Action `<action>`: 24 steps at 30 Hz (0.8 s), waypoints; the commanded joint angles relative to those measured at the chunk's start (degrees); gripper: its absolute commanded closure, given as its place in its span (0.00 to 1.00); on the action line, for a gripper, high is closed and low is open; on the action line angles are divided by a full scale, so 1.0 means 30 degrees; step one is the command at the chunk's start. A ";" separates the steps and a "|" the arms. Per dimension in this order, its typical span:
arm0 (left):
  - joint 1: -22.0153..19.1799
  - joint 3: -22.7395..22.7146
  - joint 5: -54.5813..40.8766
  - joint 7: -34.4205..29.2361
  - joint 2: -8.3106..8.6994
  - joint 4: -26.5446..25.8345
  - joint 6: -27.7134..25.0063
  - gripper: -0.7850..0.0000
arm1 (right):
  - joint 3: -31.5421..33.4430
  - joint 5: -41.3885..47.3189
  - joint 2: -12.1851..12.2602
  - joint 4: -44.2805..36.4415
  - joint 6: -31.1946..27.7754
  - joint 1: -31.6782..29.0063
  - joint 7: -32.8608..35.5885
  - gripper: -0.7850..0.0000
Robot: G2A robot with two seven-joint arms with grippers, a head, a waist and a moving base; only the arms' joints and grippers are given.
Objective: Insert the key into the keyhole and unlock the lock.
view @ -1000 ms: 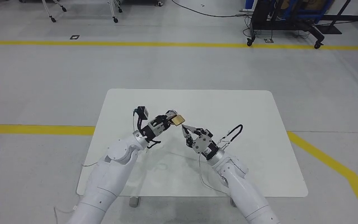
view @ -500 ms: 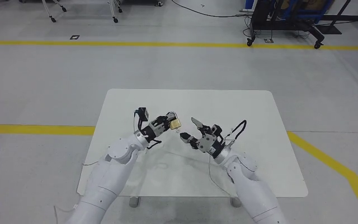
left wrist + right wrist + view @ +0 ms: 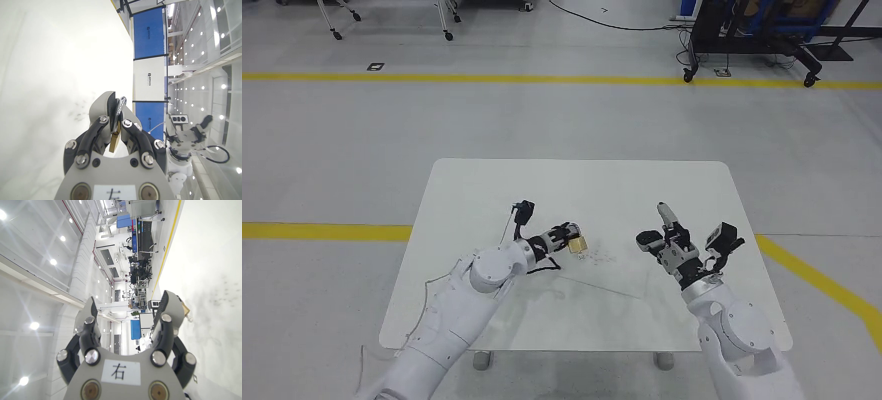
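Observation:
My left gripper (image 3: 568, 238) is low over the middle of the white table (image 3: 542, 190), shut on the brass padlock (image 3: 580, 243). In the left wrist view the padlock (image 3: 114, 141) sits pinched between the pads, and its silvery shackle sticks out at the left gripper's (image 3: 117, 110) tips. My right gripper (image 3: 655, 228) is off to the right, open and empty, well apart from the lock. In the right wrist view the right gripper (image 3: 128, 308) is spread wide, and the padlock (image 3: 186, 309) peeks out far behind one finger.
Dark scuff marks (image 3: 599, 258) dot the tabletop just right of the lock. The table's right edge (image 3: 757, 260) runs close to my right arm. A black cable loop (image 3: 217, 154) hangs by the right wrist.
The right gripper has opened, let go near the lock and drawn away to the right. The left gripper has carried the padlock lower and a little to the right.

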 commanded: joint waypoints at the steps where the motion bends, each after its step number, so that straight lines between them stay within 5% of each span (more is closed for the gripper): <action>1: -0.0445 0.0770 0.0442 0.0367 -0.0261 0.0521 0.0332 1.00 | -0.0013 0.0010 -0.0001 0.0084 0.0001 0.0049 0.0015 0.00; 12: -0.2873 0.3365 0.1155 0.2390 -0.1842 0.4837 -0.0280 1.00 | -0.0013 0.0010 -0.0001 0.0084 0.0001 0.0049 0.0015 0.00; 16: -0.3105 0.3665 0.1288 0.2552 -0.2154 0.5672 0.0018 0.53 | -0.0013 0.0010 -0.0001 0.0084 0.0001 0.0049 0.0015 0.00; 18: -0.3282 0.3593 0.1234 0.2233 -0.2209 0.6029 0.0359 0.11 | -0.0013 0.0010 -0.0001 0.0084 0.0001 0.0049 0.0015 0.00; 19: -0.3367 0.3516 0.1207 0.2019 -0.2210 0.6171 0.0588 0.00 | -0.0013 0.0010 -0.0001 0.0084 0.0001 0.0049 0.0015 0.00; 24: -0.3566 0.2500 0.0948 0.1009 -0.1909 0.5670 0.0563 0.00 | -0.0013 0.0010 -0.0001 0.0084 0.0001 0.0049 0.0015 0.00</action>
